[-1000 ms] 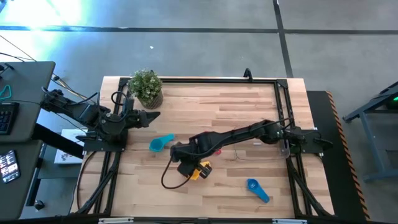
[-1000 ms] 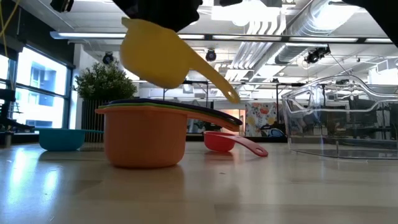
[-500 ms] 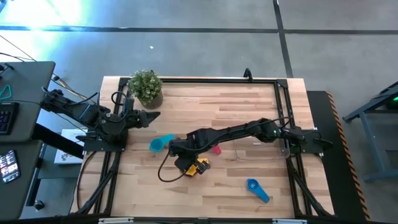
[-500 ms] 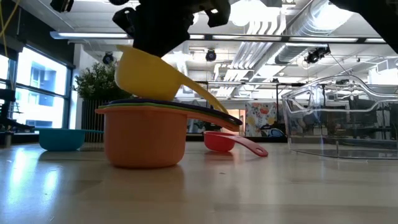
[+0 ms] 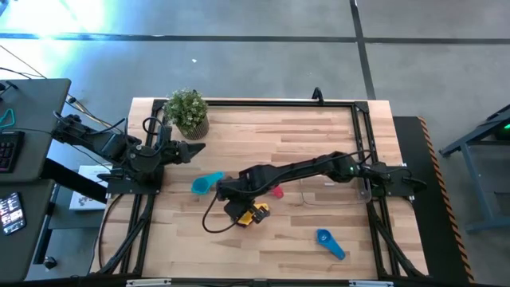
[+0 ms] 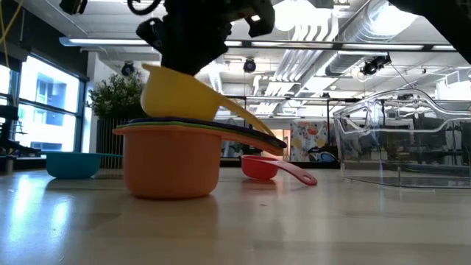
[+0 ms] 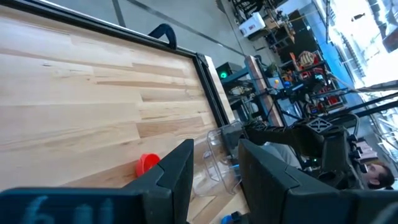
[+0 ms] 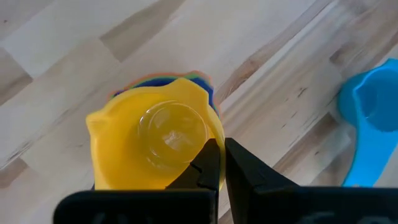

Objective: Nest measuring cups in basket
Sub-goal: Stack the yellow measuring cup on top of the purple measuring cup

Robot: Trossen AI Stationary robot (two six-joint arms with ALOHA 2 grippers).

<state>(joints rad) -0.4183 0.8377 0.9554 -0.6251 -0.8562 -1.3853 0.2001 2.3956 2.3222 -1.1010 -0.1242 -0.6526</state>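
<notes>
Yellow cup (image 6: 179,93) atop orange stack (image 6: 171,160), pinched by outstretched right gripper (image 8: 217,163)

Bare table (image 5: 303,135) behind right arm (image 5: 311,169)

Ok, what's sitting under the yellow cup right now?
A nested stack: the orange cup outermost, with dark rims layered at its top under the yellow cup, which the right tool grips. The inner cups' bodies are covered, so their count is unclear.

A robotics lab or open workshop hall: exposed ceiling ducts (image 6: 346,33) and pipes run overhead, a bare concrete floor (image 5: 263,60) surrounds the framed wooden surface (image 5: 271,135), and equipment racks (image 7: 311,68) crowd the background beside large windows (image 6: 44,110).
</notes>
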